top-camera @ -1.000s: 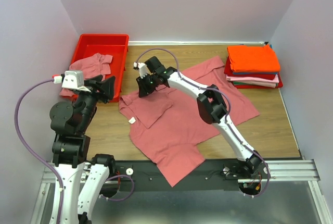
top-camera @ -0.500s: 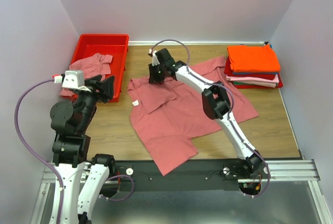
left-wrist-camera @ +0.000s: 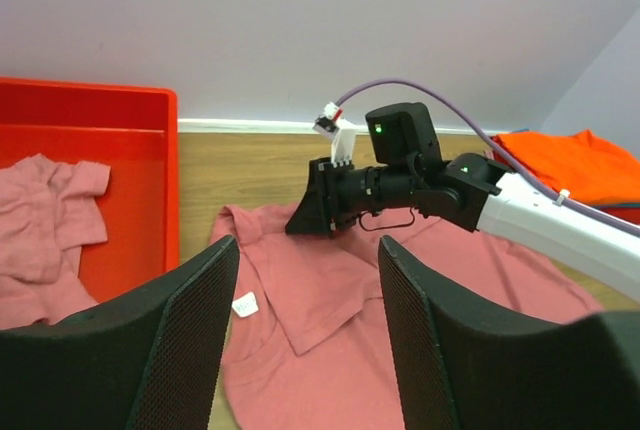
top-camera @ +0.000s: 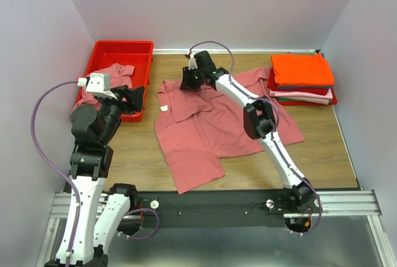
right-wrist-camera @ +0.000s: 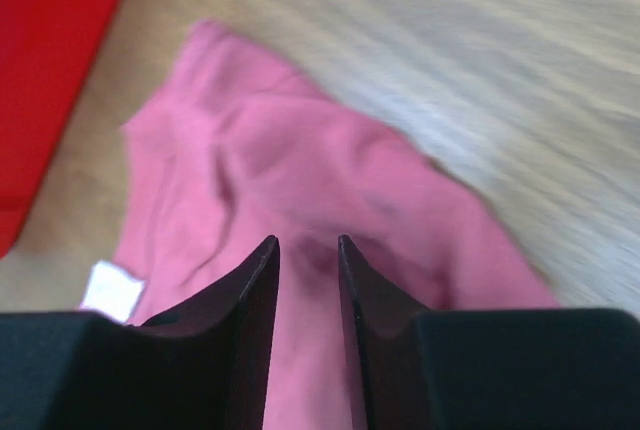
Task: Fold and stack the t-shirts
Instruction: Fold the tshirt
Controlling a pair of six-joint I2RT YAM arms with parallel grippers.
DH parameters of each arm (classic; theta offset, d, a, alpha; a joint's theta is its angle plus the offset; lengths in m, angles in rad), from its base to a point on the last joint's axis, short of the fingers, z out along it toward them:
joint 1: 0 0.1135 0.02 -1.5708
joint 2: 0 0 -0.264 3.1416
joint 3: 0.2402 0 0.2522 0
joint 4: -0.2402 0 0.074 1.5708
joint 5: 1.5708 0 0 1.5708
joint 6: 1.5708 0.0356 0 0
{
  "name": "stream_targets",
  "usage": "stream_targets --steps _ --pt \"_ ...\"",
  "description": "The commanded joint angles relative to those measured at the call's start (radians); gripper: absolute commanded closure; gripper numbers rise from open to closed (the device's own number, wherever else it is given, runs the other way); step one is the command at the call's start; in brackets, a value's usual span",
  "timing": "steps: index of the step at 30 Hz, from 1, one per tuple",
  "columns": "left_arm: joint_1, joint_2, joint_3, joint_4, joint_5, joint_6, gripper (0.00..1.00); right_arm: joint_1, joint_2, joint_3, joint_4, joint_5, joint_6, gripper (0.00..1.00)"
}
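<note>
Top: overhead, looking down. Left wrist: faces far wall [left-wrist-camera: 300, 30]. Right wrist: close. Shared: rose shirt [top-camera: 205, 130].

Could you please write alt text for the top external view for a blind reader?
A rose-pink t-shirt lies spread on a wooden table, the right gripper at its far edge; folded shirts are stacked far right.

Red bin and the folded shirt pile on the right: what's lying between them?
In the top view, a large rose-pink t-shirt lies spread on the wooden table there, with the right gripper at its far edge.
</note>
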Motion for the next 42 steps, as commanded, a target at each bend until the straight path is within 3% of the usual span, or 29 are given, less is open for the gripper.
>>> stream_targets --steps 1,3,4,7,13,15,19,26,34,42 --pt "-0.003 0.02 -0.048 0.073 0.081 -0.018 0.32 -0.007 -0.029 0.03 0.02 -0.288 -0.062 0.55" --pt "-0.003 0.062 -0.089 0.101 0.113 -0.028 0.32 -0.028 -0.101 0.01 0.019 -0.356 -0.1 0.54" --pt "-0.003 0.084 -0.1 0.107 0.131 -0.044 0.32 -0.042 -0.13 -0.03 0.019 -0.36 -0.116 0.47" --pt "-0.003 0.202 -0.117 0.138 0.154 -0.065 0.33 -0.114 -0.286 -0.135 0.017 -0.356 -0.203 0.47" --pt "-0.035 0.53 -0.019 0.187 0.196 -0.093 0.4 -0.246 -0.613 -0.533 -0.051 -0.333 -0.453 0.48" --pt "-0.081 0.674 0.07 0.152 0.135 -0.078 0.42 -0.252 -0.702 -0.689 -0.091 -0.284 -0.562 0.48" --pt "-0.194 0.954 0.225 0.08 -0.046 -0.048 0.45 -0.261 -0.913 -0.902 -0.098 -0.154 -0.628 0.48" --pt "-0.204 1.286 0.453 -0.006 -0.201 -0.027 0.53 -0.323 -1.044 -1.102 -0.091 -0.138 -0.662 0.48" --pt "-0.205 1.468 0.662 -0.117 -0.266 0.004 0.53 -0.356 -1.069 -1.156 -0.084 -0.184 -0.661 0.48" --pt "-0.183 1.523 0.658 -0.227 -0.275 0.021 0.54 -0.389 -1.063 -1.168 -0.081 -0.23 -0.648 0.48"
